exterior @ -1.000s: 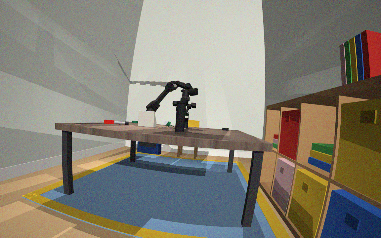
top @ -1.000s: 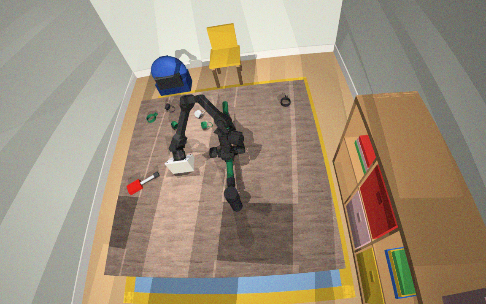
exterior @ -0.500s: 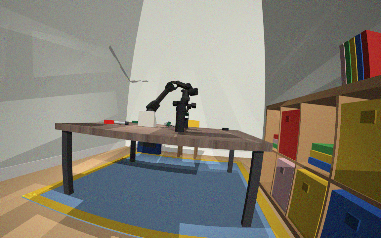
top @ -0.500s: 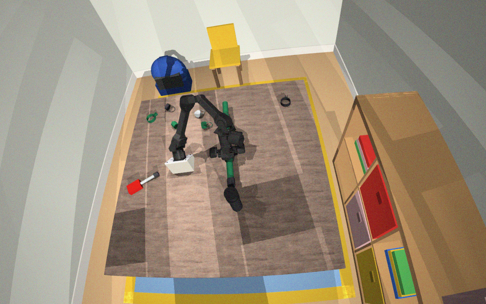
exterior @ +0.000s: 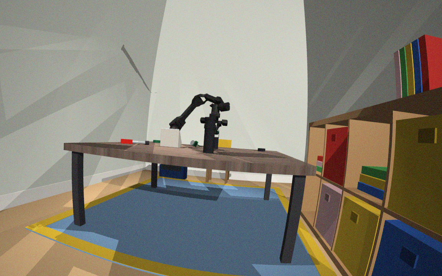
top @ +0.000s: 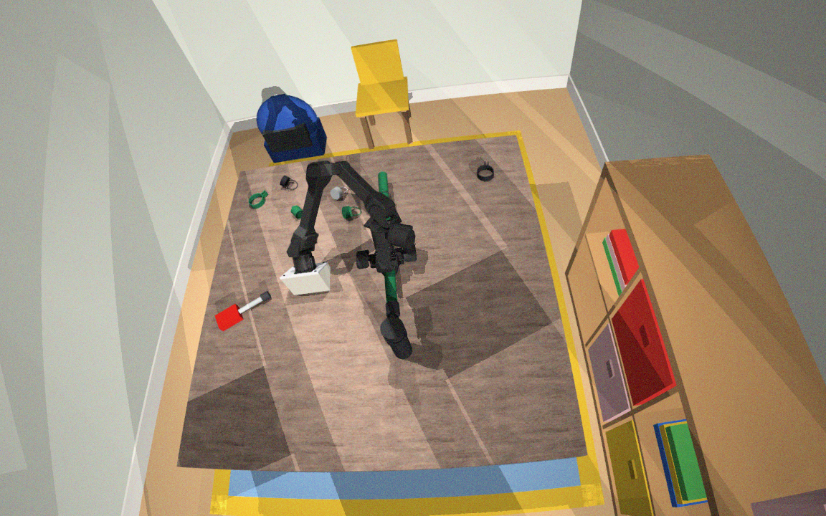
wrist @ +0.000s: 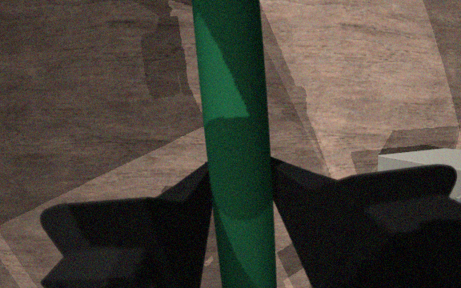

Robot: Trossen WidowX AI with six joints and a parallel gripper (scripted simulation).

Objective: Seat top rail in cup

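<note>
A green top rail [top: 390,286] [wrist: 234,120] runs level above the wooden table [top: 505,359], from its far end by the arm's elbow toward the big dark post [top: 398,336] [exterior: 209,138]. Its near end meets the dark rail-end cup [top: 392,309] next to the post's top. I cannot tell how deep it sits. My gripper [top: 388,263] [wrist: 238,164] is shut on the rail at mid-length, one black finger on each side. The arm hides the loop cap.
The white arm base [top: 307,279] stands left of the rail. A red-handled tool [top: 236,312] lies at the left. Loose green fittings [top: 257,198] [top: 296,210], a white cap [top: 337,191] and a black ring [top: 485,168] lie at the back. A shelf [top: 711,307] stands to the right.
</note>
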